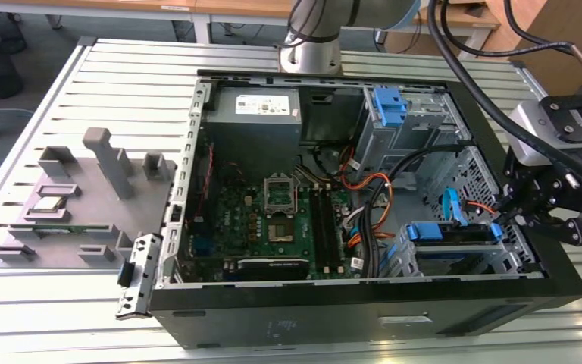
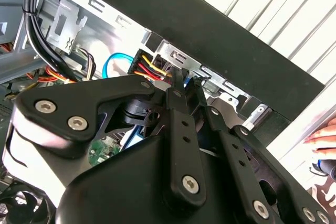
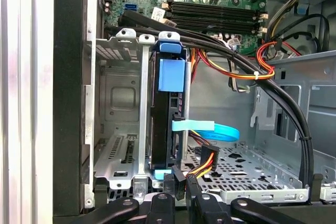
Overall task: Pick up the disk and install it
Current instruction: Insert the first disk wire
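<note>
The disk (image 1: 451,233) stands on edge in the lower drive cage of the open computer case (image 1: 372,318), at the exterior view's right. In the first wrist view the disk (image 3: 167,124) is a dark slab with blue rails, slid between the cage's metal walls. My gripper (image 1: 502,220) reaches over the case's right wall to the disk's near end. Its fingers (image 3: 169,186) sit close together at the blue rail end. In both wrist views the gripper (image 3: 180,184) (image 2: 185,85) looks shut on the black wired connector beside that end of the disk.
A black cable bundle (image 3: 236,61) and orange-red wires (image 3: 262,66) arc just beside the cage, with a flat light-blue cable (image 3: 210,129) next to the disk. An upper blue bracket (image 1: 387,106), power-supply box (image 1: 254,114) and motherboard (image 1: 270,220) fill the case. A grey fixture (image 1: 89,189) lies left. A hand (image 2: 323,140) rests outside.
</note>
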`<state>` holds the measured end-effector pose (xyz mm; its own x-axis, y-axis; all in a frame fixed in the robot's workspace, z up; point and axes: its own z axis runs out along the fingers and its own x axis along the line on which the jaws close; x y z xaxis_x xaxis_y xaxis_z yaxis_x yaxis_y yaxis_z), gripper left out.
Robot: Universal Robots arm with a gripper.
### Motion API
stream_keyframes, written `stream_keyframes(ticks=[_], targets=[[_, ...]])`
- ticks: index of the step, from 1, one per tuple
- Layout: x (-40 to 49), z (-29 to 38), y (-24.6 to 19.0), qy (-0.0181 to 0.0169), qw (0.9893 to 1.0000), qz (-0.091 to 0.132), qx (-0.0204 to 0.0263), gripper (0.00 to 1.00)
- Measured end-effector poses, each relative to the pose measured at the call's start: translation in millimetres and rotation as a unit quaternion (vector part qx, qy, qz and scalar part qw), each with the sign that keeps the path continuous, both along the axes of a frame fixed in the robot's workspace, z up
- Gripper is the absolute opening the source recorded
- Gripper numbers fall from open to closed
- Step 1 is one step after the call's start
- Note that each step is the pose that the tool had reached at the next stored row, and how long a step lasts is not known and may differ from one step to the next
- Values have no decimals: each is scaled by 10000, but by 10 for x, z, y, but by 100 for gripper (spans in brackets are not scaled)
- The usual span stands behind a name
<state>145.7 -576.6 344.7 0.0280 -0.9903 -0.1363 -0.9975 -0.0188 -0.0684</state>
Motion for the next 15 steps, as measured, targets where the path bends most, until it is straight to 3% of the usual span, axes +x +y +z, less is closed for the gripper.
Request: stream_keyframes(ticks=[3,15], targets=[[0,0,0,2,10000,0,0,17],[-2,0,0,11,10000,0,-1,17]])
